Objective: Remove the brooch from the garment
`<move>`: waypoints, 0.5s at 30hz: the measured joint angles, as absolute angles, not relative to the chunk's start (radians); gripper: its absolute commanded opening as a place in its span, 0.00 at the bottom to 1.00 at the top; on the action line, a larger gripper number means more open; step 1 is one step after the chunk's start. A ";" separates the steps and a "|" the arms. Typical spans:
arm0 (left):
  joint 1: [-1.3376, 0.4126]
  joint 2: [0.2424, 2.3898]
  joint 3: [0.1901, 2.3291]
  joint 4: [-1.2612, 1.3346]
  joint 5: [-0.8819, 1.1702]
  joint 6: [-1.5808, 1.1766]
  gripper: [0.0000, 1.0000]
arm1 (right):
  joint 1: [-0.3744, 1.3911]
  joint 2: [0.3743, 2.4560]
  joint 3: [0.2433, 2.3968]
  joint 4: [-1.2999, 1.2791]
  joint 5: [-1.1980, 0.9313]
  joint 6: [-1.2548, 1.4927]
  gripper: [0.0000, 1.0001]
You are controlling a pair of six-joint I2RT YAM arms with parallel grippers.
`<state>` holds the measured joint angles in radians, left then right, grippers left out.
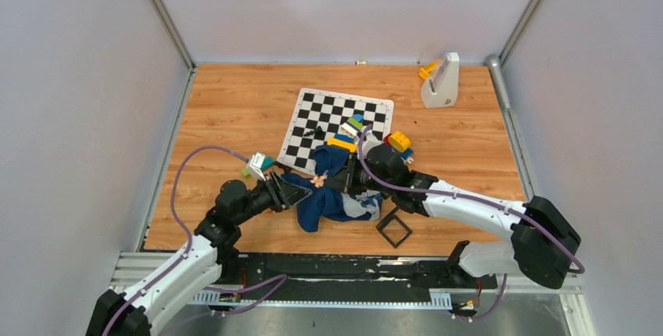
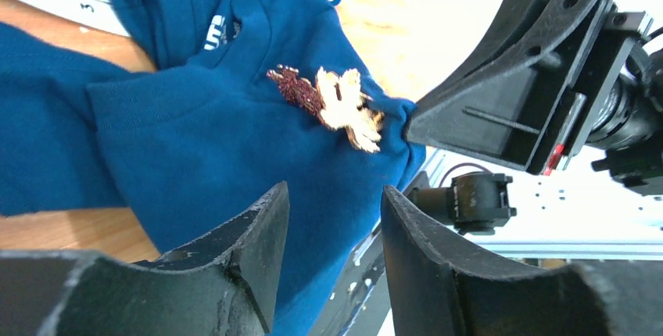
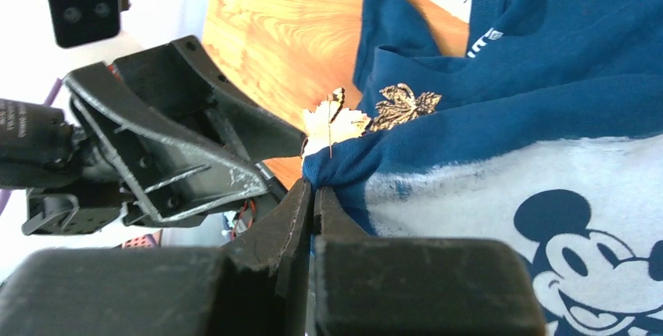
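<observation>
Two grippers face each other across the shirt (image 1: pixel 324 207), which lies crumpled on the table (image 1: pixel 234 101) at 6 o'clock from the checkered mat (image 1: pixel 309 121). The right gripper (image 3: pixel 313 195), at 3 o'clock of the brooch (image 2: pixel 340 101), is clamped on a raised fold of blue cloth just beside it. The left gripper (image 2: pixel 332 211), at 9 o'clock, has its fingers parted by a narrow gap, holding nothing. The brooch sits pinned on the fold just ahead of them.

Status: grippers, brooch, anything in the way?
Right gripper shut on garment fold. Left gripper open, short of brooch. Brooch on garment, untouched. Path clear.
</observation>
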<state>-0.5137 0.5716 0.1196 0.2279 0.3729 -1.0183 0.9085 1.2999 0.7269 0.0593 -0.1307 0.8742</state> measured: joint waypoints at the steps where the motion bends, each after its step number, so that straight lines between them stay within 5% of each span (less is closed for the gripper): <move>1: -0.514 0.580 0.115 0.256 0.373 -1.029 0.53 | 0.908 1.292 0.720 0.073 -0.137 0.879 0.00; 15: -0.514 0.791 0.116 0.470 0.363 -1.156 0.47 | 0.908 1.275 0.682 0.156 -0.198 0.885 0.00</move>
<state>-0.5137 0.7910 0.1162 0.4698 0.3630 -1.1564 0.9085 1.2747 0.6823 0.1558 -0.1982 0.8852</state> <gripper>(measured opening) 0.477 0.023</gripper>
